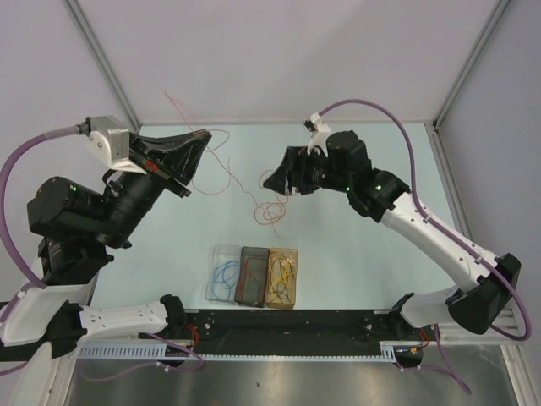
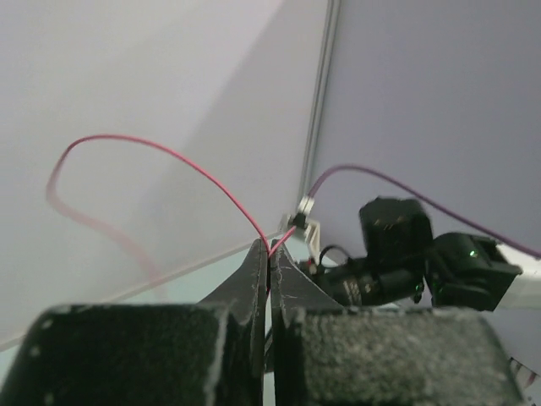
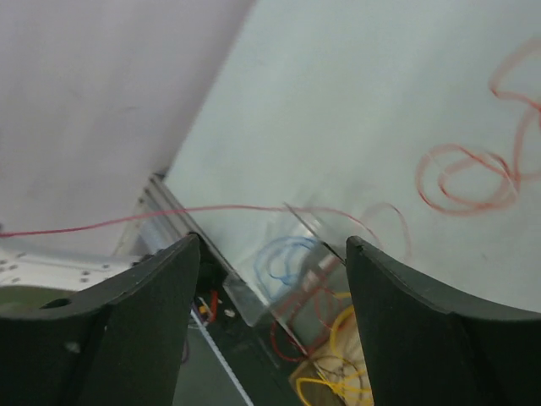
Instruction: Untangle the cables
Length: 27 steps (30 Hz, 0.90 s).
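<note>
My left gripper is raised at the back left and shut on a thin red cable. In the left wrist view the fingertips pinch this cable, which arcs up to the left. The cable runs down to a tangle of red and orange loops on the table. My right gripper hovers just right of and above the tangle, open and empty. In the right wrist view the red cable stretches across between the fingers and the loops lie at upper right.
Three small bins stand side by side near the front: a clear one with a blue wire, a dark one with red-brown wire, an amber one with yellow wire. They also show in the right wrist view. A black rail lines the near edge.
</note>
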Motion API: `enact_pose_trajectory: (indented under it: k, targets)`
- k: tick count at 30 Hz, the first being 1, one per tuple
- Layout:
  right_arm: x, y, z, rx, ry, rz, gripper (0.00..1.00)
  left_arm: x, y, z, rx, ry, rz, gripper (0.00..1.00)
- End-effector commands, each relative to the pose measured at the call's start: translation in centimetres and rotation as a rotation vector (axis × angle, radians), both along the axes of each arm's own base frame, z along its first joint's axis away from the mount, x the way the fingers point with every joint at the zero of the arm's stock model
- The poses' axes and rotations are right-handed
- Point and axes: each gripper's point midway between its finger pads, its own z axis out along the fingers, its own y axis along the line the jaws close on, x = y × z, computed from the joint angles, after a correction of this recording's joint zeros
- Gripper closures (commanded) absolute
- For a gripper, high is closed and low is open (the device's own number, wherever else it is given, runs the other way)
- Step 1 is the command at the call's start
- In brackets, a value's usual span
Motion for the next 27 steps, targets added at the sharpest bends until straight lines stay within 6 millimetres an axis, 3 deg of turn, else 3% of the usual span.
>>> enact_pose_trajectory:
  k: [1,8,11,18,27]
  targets:
    - [1.7,-3.7,-6.7,-0.141,0.099,-0.203,0.25,0.2,2.3,2.0,-0.056,-0.029,0.077,1.00]
    - [2.6,-2.6,-12.7,-0.199,0.187,-0.175,0.25,0.5,2.1,2.8,-0.053,-0.049,0.087,1.00]
    - [3.0,-1.7,-13.4,-0.190,0.197,-0.154,0.26,0.5,2.3,3.0,-0.059,-0.050,0.097,1.00]
    - [4.4,0.3,-17.3,-0.165,0.316,-0.114,0.27,0.2,2.7,3.0,-0.065,-0.058,0.093,1.00]
    - [5.3,2.6,-18.0,-0.067,0.381,-0.066,0.29,0.0,2.6,2.7,-0.069,-0.064,0.081,1.00]
